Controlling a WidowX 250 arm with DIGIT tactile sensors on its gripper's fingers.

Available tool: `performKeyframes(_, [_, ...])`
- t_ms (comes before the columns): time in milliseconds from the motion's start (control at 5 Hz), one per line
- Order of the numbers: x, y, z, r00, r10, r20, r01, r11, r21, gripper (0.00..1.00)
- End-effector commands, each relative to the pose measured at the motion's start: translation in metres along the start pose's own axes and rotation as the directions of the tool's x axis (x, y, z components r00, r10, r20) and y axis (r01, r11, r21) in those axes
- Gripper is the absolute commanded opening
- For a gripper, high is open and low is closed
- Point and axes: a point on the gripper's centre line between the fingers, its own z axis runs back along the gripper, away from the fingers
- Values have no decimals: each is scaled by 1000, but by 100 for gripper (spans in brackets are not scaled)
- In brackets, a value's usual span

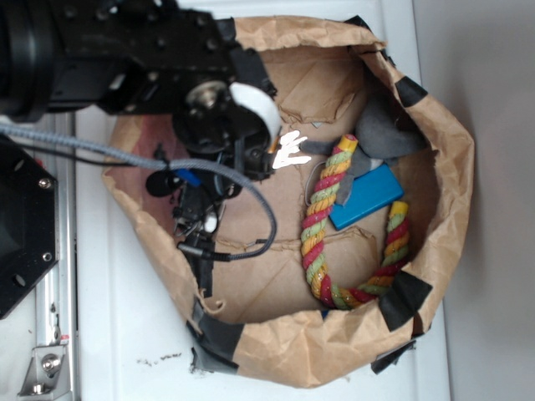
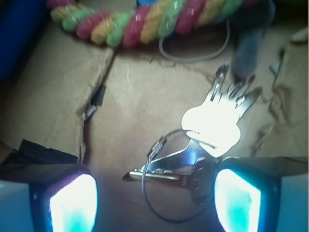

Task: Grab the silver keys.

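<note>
The gripper point(image 2: 154, 200) hangs low inside a brown paper bag point(image 1: 435, 167) that lies opened on a white surface point(image 1: 125, 334), its fingers point(image 2: 72, 203) spread wide with nothing between them. In the wrist view the keys point(image 2: 212, 123) lie on the bag's creased paper floor, just ahead of the right finger and partly reaching in front of it; their bright heads glare white, the blades fan out away from the gripper, and a thin wire ring point(image 2: 166, 215) loops back into the gap between the fingers. Whether the right finger touches them cannot be told. In the exterior view the keys point(image 1: 291, 150) show as a white glint beside the black arm point(image 1: 125, 58). Beyond them curves a rope point(image 1: 322, 242) of red, yellow and green strands, with a blue block point(image 1: 368, 197) lying just beside it and a dark grey piece point(image 1: 384, 129) near the bag's far wall.
</note>
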Motion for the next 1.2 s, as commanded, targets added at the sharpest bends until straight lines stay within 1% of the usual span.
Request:
performKeyframes(0, [8,2,14,999,-12,41,12,1000,15,100])
performKeyframes(200, [10,4,11,999,-1,32,1,1000,18,100])
performKeyframes(400, [14,4,2,998,12,64,-14,1000,28,100])
performKeyframes(600, [26,8,-16,997,45,67,-50,995,83,100])
performKeyframes(1000, [26,20,-25,996,38,76,-48,990,130,100])
